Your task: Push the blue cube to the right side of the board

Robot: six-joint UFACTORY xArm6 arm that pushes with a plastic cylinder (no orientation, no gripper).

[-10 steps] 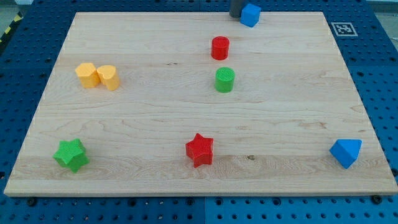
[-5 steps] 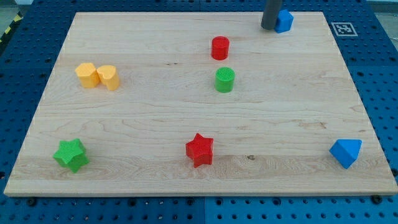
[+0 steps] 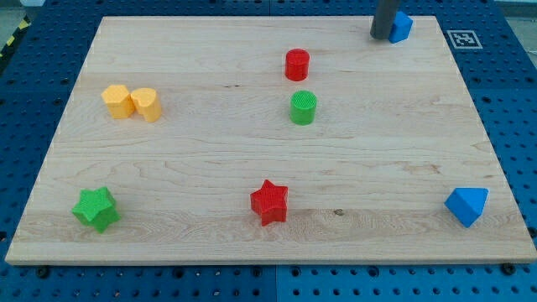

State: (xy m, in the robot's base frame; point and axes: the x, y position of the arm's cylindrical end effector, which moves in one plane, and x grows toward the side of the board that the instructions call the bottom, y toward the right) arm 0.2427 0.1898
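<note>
The blue cube (image 3: 402, 26) sits at the view's top right, close to the top edge of the wooden board (image 3: 210, 176). My tip (image 3: 382, 36) touches the cube's left side, and the dark rod hides part of the cube.
A red cylinder (image 3: 297, 65) and a green cylinder (image 3: 303, 108) stand near the top middle. Two yellow blocks (image 3: 132, 102) lie at the left. A green star (image 3: 96, 209), a red star (image 3: 269, 202) and a blue wedge-like block (image 3: 466, 205) lie along the bottom.
My tip and the blue cube have both moved to the right along the board's top edge. The other blocks have not moved.
</note>
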